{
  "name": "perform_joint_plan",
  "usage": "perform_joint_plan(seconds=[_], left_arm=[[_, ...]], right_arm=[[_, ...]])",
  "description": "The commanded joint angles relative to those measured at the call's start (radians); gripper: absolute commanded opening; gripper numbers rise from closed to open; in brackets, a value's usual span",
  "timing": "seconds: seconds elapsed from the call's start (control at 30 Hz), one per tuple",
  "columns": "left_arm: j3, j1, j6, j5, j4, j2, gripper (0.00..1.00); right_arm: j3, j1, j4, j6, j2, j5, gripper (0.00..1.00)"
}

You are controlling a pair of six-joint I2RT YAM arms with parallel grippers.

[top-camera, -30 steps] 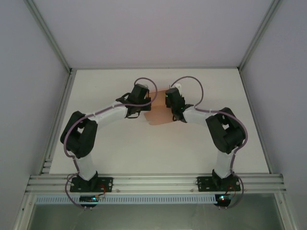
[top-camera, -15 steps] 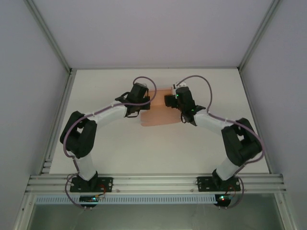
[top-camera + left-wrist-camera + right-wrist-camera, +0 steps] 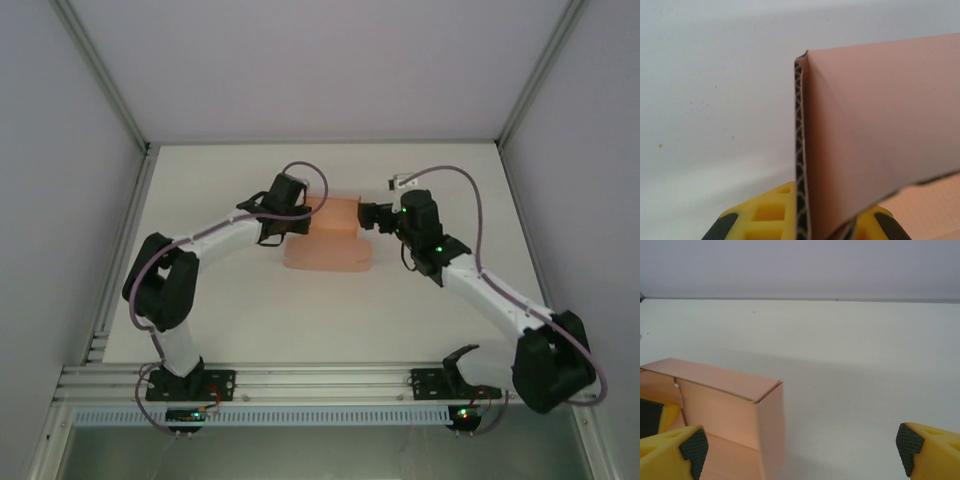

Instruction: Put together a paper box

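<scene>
The paper box (image 3: 326, 240) is seen from above near the middle of the tabletop (image 3: 250, 310), slightly towards the far side, between the two hands. It is salmon-pink and only partly folded: a flat panel lies on the tabletop at the near side, while walls are raised at the far side.

The left hand (image 3: 303, 216) is placed at the left edge of the box and is closed on an upright wall of it. In the left wrist view, that wall (image 3: 880, 130) is seen clamped between the yellow fingers (image 3: 765, 216) of the left hand (image 3: 807, 227), with the corrugated edge of the cardboard standing vertically just above them.

The right hand (image 3: 368, 216) is held just beside the right end of the box, apart from it, with its jaws spread wide and nothing between them. In the right wrist view, the raised corner of the box (image 3: 730, 407) is seen at the lower left, beyond the left finger (image 3: 677, 450) of the right hand (image 3: 800, 445). Bare tabletop (image 3: 855, 365) lies between the fingers.
</scene>
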Motion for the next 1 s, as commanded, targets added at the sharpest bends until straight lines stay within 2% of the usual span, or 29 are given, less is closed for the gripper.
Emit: perform_joint_plan(seconds=[0.0,0.13,0.2,0.33,0.57,0.77,0.9,0.97], left_arm=[[0.015,0.005,0.171,0.044,-0.179,-0.081,0.00],[0.033,0.006,0.339,0.244,-0.403,-0.100,0.00],[0.067,-0.006,0.408,0.273,-0.535,-0.089,0.00],[0.103,-0.045,0.499,0.171,-0.680,-0.044,0.00],[0.286,-0.076,0.473,-0.027,-0.820,0.185,0.00],[0.472,-0.099,0.454,-0.160,-0.850,0.393,0.00],[0.553,-0.130,0.451,-0.324,-0.849,0.510,0.00],[0.584,-0.141,0.455,-0.341,-0.856,0.556,0.00]], right_arm=[[-0.014,-0.033,-0.182,0.040,-0.085,0.006,0.99],[-0.006,-0.100,-0.352,0.083,-0.142,-0.030,0.99],[0.001,-0.129,-0.413,0.091,-0.153,-0.056,0.99],[-0.011,-0.159,-0.448,0.090,-0.159,-0.084,0.99],[-0.035,-0.186,-0.445,0.086,-0.161,-0.112,0.99],[-0.054,-0.212,-0.427,0.086,-0.163,-0.133,0.99],[-0.060,-0.227,-0.427,0.092,-0.160,-0.129,0.99],[-0.061,-0.232,-0.424,0.092,-0.155,-0.130,0.99]])
